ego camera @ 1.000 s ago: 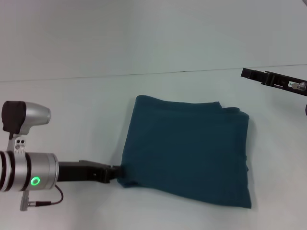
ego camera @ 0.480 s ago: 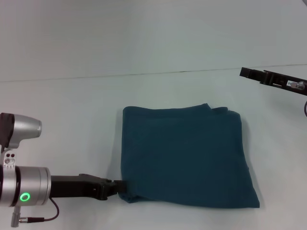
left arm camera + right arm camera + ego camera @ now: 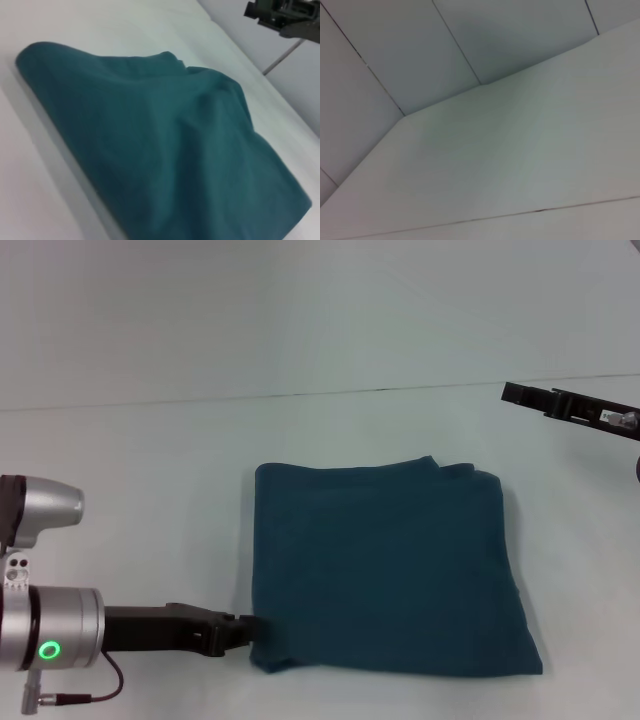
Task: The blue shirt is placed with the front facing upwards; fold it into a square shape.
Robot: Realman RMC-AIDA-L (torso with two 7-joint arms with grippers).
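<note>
Blue shirt point(image 3: 385, 565): soft matte cotton, folded roughly square, no lettering showing. Left gripper point(image 3: 248, 630) clamped on near-left corner. Right gripper point(image 3: 520, 393) raised aside, finger state undeterminable.

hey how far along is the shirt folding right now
Mostly done: the blue shirt already lies as a roughly square folded bundle on the table. In hand: the left gripper is at its near-left corner. Left: letting go and perhaps neatening the uneven far edge. The right gripper is off to the side.

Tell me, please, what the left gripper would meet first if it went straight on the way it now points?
The blue shirt: the left gripper is already at its near left corner, so going on would push into the folded cloth.
</note>
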